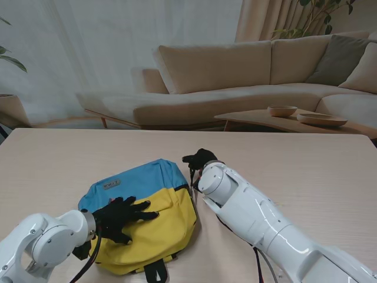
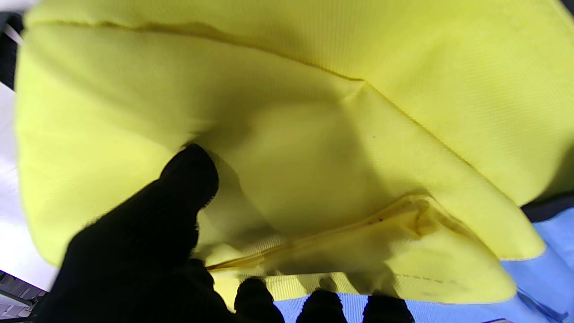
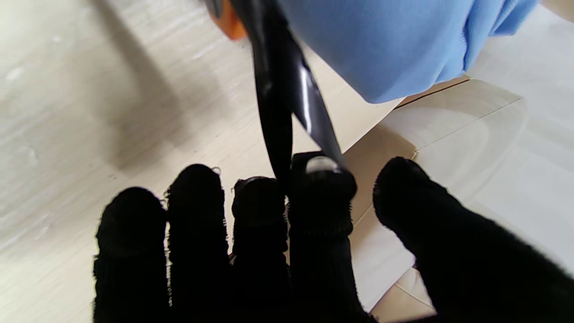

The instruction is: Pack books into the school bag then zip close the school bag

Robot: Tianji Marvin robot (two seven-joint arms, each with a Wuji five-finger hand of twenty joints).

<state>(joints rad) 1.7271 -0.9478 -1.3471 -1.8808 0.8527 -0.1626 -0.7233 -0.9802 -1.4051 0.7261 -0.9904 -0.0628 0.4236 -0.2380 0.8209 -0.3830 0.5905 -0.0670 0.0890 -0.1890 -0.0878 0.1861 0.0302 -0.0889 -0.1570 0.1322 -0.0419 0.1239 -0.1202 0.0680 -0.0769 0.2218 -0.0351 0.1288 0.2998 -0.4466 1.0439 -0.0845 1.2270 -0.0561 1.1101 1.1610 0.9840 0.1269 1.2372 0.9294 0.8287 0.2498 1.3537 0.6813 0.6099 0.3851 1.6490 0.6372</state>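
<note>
The blue and yellow school bag (image 1: 147, 215) lies flat on the desk (image 1: 59, 165), near me and a little left of middle. The left hand (image 1: 121, 217) rests spread on its yellow front pocket, grasping nothing. At the bag's far right corner, the right hand (image 1: 200, 158) has a black strap (image 3: 287, 98) looped at its index fingertip.

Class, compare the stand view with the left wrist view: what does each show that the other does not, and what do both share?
Only the stand view shows the right hand at the bag's far right corner and the sofa. Only the left wrist view shows a seam puckering the yellow cloth. Both show the left hand spread flat on the school bag.
</note>
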